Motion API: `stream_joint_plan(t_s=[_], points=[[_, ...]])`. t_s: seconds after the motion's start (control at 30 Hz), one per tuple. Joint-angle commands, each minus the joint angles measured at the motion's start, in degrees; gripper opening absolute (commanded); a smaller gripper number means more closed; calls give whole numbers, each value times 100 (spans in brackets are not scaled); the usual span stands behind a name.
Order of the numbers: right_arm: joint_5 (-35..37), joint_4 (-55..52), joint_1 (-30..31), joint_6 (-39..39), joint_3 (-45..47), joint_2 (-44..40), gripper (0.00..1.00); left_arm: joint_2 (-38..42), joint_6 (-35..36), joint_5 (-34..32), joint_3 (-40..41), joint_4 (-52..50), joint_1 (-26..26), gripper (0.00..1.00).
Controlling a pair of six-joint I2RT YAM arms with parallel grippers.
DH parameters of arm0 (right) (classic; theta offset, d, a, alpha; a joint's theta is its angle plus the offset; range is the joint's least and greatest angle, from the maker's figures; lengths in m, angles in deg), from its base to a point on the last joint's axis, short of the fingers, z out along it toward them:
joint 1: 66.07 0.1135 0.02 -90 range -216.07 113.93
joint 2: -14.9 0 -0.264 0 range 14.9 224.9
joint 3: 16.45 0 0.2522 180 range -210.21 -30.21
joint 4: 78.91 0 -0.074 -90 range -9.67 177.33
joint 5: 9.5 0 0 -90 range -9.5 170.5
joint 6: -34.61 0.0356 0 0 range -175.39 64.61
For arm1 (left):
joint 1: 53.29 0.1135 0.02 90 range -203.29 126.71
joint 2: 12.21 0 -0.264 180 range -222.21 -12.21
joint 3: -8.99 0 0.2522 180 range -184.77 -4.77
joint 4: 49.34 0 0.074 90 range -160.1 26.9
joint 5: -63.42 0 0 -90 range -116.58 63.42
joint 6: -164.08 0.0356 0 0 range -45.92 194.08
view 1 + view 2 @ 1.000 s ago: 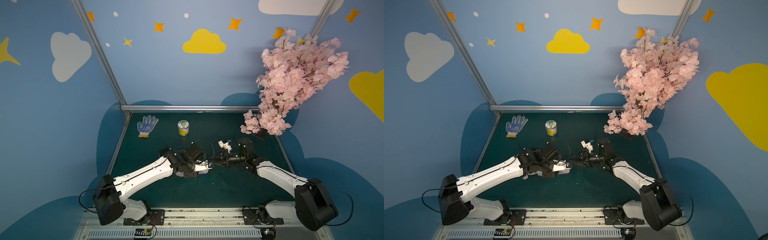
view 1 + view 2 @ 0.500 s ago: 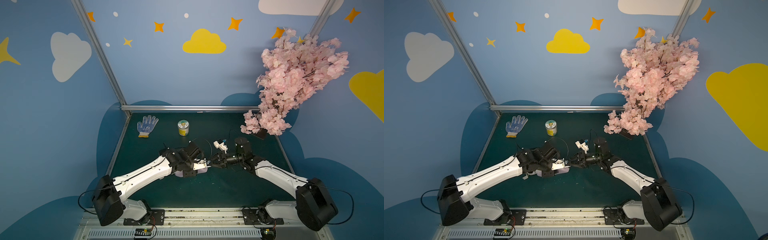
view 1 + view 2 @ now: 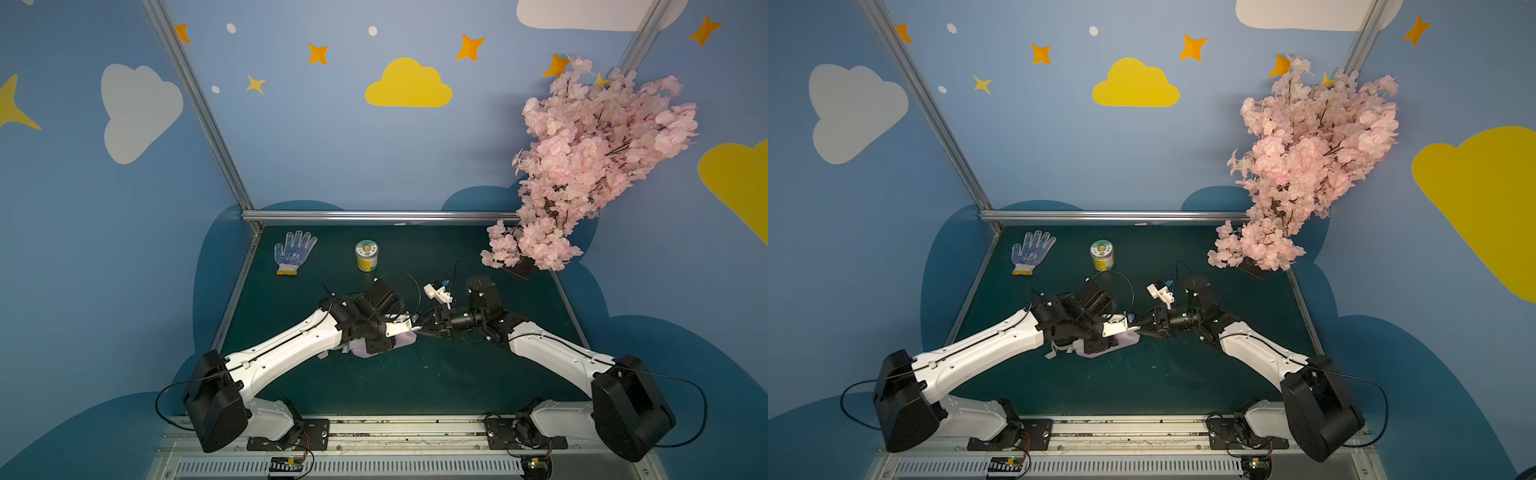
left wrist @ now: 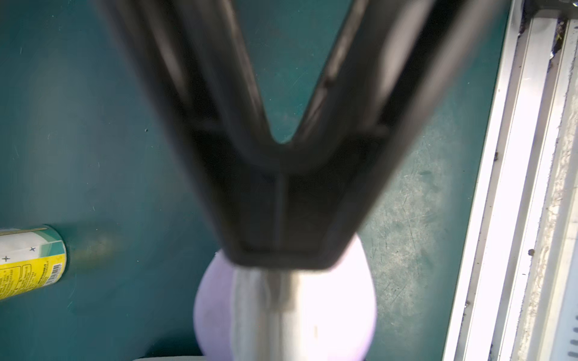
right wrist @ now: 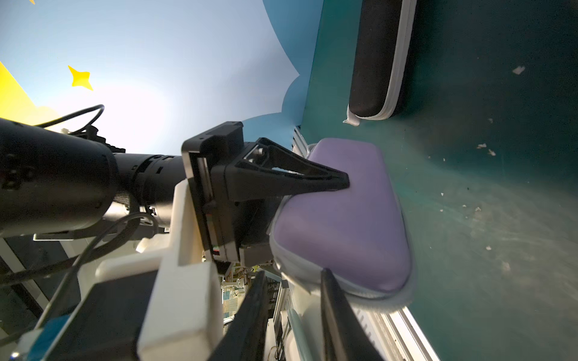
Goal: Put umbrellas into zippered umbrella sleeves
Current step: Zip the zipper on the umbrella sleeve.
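Left claw (image 4: 280, 254) clamps lilac sleeve (image 5: 344, 225); right claw (image 5: 294, 278) beside, grip unclear; yellow-labelled can (image 3: 366, 255) beyond them, print illegible; green mat (image 3: 415, 374), cloud-painted walls (image 3: 332, 145)

Robot lab booth: cloud-painted walls (image 3: 311, 158).

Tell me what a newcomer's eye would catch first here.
The bushy pink artificial blossom branch fills the back right corner. Then both arms meet mid-table at the oblong lilac zip case, left tool pressing its shell, right tool at its end. Behind them sit a blue-dotted white glove and a yellow-labelled can.
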Motion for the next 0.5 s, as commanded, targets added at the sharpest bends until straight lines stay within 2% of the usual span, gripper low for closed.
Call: stream_joint_plan(t_s=[0.0, 0.47], points=[[31, -320, 122, -311, -212, 48, 30, 164, -127, 261, -61, 270, 36, 4], [677, -1187, 361, -1226, -458, 157, 23, -100, -519, 1341, -582, -176, 156, 3]])
